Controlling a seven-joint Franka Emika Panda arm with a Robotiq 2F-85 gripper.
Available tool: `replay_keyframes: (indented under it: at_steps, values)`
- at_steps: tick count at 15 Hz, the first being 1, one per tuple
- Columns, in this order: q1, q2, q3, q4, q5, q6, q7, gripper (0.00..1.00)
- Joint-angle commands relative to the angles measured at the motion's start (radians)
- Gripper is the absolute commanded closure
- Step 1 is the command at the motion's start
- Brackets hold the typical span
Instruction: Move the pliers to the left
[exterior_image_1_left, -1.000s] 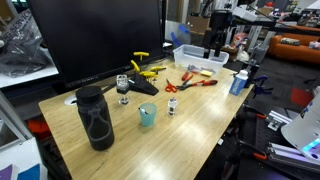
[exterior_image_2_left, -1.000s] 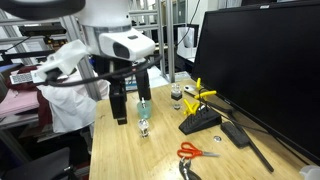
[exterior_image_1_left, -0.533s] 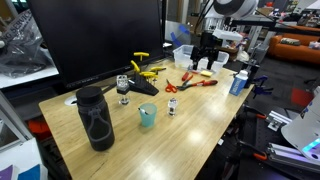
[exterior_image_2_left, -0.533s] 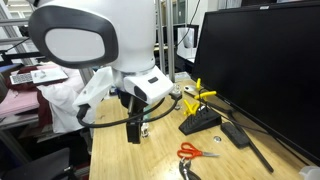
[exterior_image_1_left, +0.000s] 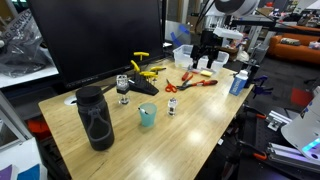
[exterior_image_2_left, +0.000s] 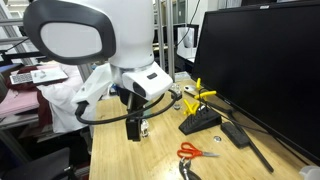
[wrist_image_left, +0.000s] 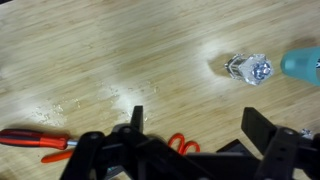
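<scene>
The pliers (exterior_image_1_left: 201, 82) lie on the wooden table near its far end, with slim red-orange handles and a dark head. In the wrist view their handles (wrist_image_left: 30, 140) show at the lower left edge. My gripper (exterior_image_1_left: 206, 66) hangs just behind and above them, open and empty. In the wrist view its two dark fingers (wrist_image_left: 195, 125) stand spread over bare wood, with the pliers off to one side. The gripper also shows in an exterior view (exterior_image_2_left: 133, 128), well above the table.
Small red scissors (exterior_image_1_left: 171, 88) (exterior_image_2_left: 200, 152) (wrist_image_left: 178, 143) lie beside the pliers. Yellow-handled tools (exterior_image_1_left: 145, 68) and a black stand (exterior_image_1_left: 143, 87) sit by the monitor (exterior_image_1_left: 100, 35). A small glass (exterior_image_1_left: 172, 106), teal cup (exterior_image_1_left: 147, 115), black bottle (exterior_image_1_left: 95, 118) and white tray (exterior_image_1_left: 198, 56) are also on the table.
Since a second ago the arm swung in and came down over the red tools. In the last half second it has barely moved.
</scene>
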Motion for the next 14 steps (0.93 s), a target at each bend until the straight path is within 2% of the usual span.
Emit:
replay_keyframes:
  at_steps: [1,3,8,11,12,13,14]
  values:
    - [-0.018,0.032,0.009,0.009,0.020,0.040,0.054,0.00]
    - [-0.019,0.075,0.005,0.022,0.080,0.088,0.098,0.00]
    - [-0.029,0.211,-0.002,0.064,0.320,0.239,0.139,0.00]
    - [-0.058,0.324,-0.011,0.103,0.406,0.366,0.165,0.00]
    - [-0.068,0.353,-0.014,0.117,0.411,0.371,0.168,0.00]
    - [-0.062,0.305,-0.014,0.076,0.369,0.354,0.147,0.00]
    - [-0.071,0.338,-0.016,0.093,0.378,0.362,0.148,0.00]
